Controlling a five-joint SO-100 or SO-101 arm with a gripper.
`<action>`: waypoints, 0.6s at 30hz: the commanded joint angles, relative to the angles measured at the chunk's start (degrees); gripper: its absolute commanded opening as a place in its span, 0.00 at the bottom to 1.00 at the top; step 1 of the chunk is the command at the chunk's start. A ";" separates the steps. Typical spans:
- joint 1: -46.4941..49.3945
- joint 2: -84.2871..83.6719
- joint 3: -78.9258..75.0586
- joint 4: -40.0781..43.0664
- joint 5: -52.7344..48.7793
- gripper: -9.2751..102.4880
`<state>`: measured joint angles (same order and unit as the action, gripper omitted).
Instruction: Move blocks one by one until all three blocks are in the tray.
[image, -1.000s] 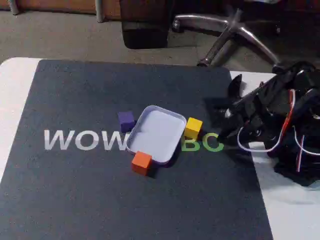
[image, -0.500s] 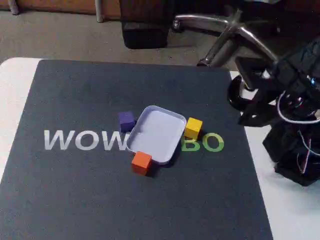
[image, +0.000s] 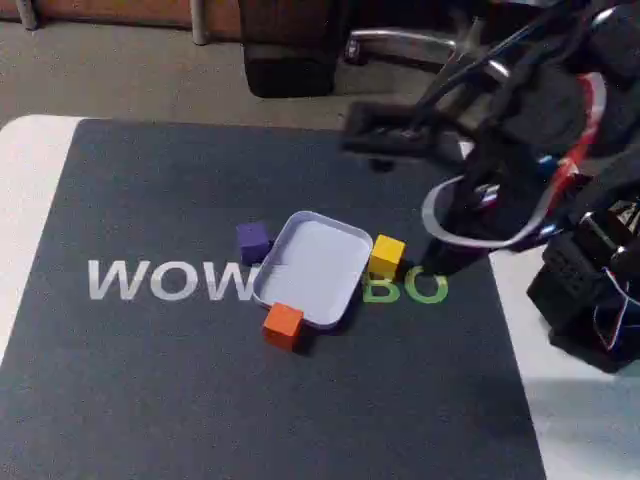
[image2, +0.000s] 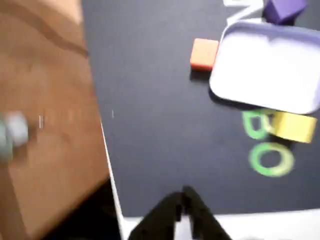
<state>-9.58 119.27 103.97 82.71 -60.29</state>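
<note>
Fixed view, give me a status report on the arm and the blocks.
Gripper raised above the mat's right side, carrying nothing. Pale lavender rectangular tray empty. Orange cube, purple cube, yellow cube all on the mat against its rim. Nothing blocking them.

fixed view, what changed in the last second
The arm rose from its folded pose at the right edge of the mat and swung out leftward, above the mat's right side. It has taken hold of nothing. The orange block, purple block and yellow block stayed put outside the tray.
</note>
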 joint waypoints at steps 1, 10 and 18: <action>2.11 -4.22 -2.64 -5.80 1.76 0.02; 7.03 -14.06 -2.29 -19.78 4.31 0.03; 9.84 -20.13 -1.93 -26.98 2.29 0.04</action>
<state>-0.62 99.93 103.89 58.10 -57.04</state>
